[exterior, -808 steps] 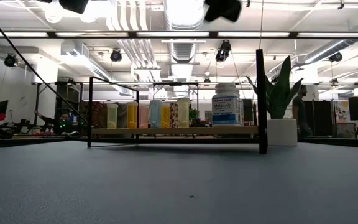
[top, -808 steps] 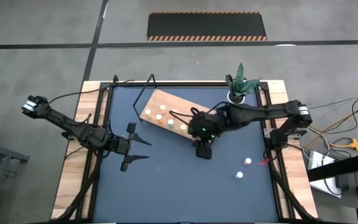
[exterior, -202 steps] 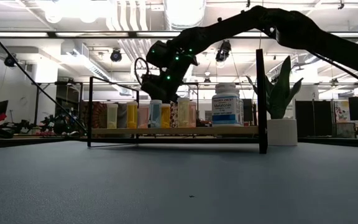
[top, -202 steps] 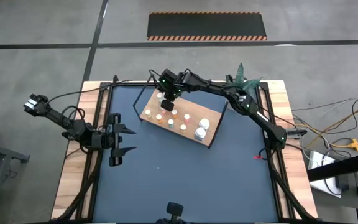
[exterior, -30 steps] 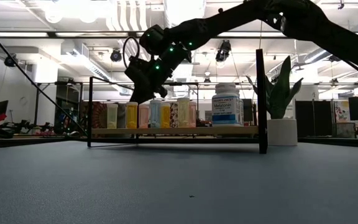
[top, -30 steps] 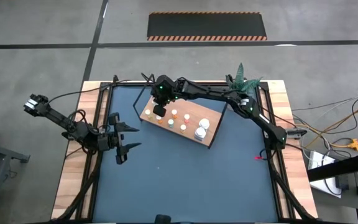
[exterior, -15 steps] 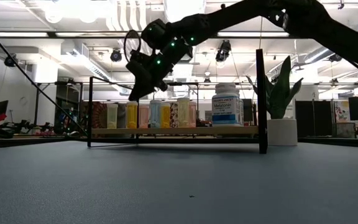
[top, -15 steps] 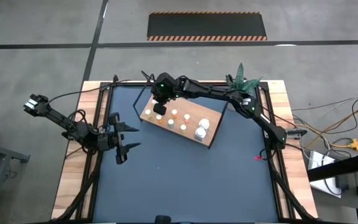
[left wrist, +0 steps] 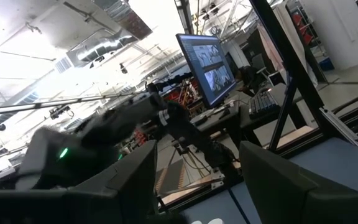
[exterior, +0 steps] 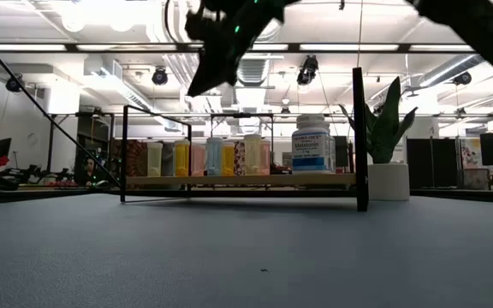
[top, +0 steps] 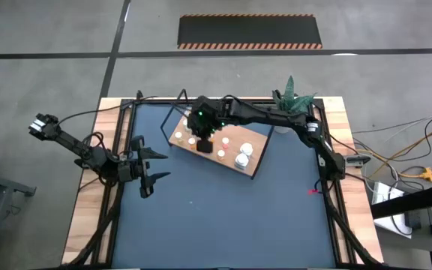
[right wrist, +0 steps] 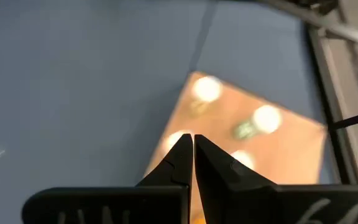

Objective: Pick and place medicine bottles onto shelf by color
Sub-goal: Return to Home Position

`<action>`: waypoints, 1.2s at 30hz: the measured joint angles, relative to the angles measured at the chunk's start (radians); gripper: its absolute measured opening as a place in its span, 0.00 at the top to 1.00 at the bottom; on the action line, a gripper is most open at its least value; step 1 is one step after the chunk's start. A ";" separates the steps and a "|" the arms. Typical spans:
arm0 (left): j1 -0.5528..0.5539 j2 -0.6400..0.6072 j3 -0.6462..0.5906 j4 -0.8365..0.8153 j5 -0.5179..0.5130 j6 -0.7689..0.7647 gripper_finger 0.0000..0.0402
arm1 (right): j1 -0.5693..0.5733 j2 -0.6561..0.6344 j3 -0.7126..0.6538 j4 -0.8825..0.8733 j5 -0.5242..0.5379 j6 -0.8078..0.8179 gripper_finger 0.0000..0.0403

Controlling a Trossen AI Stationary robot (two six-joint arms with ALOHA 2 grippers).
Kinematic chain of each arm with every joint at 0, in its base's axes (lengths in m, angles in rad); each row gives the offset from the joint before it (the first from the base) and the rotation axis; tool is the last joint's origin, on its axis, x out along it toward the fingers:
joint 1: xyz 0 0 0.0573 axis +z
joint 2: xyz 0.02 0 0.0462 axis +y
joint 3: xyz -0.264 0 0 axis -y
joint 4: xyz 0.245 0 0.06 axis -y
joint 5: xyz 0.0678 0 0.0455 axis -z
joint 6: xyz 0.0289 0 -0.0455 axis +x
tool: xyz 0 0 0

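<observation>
High view: right gripper [top: 205, 145] above shelf [top: 258, 141]

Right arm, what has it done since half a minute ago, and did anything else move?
Two bottles that stood loose on the table are gone from it; the shelf holds more medicine bottles. The right pincer, low at the shelf's far end seconds ago, has lifted above it, shut and empty. The shelf has hardly moved; the open left pincer has risen and turned.
</observation>
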 joint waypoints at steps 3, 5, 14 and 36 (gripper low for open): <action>0.000 0.001 0.000 -0.001 0.000 0.000 0.47 | 0.041 -0.058 -0.035 -0.052 0.000 0.015 0.98; 0.000 0.001 0.000 -0.001 0.000 0.000 0.47 | 0.067 -0.107 -0.077 -0.064 0.000 0.032 0.98; 0.000 0.014 0.000 0.001 0.000 -0.001 0.47 | 0.145 -0.354 -0.463 0.060 0.057 0.162 0.98; 0.090 0.148 0.081 -0.183 0.001 -0.108 0.47 | 0.357 -0.602 -0.959 0.516 0.393 0.154 0.98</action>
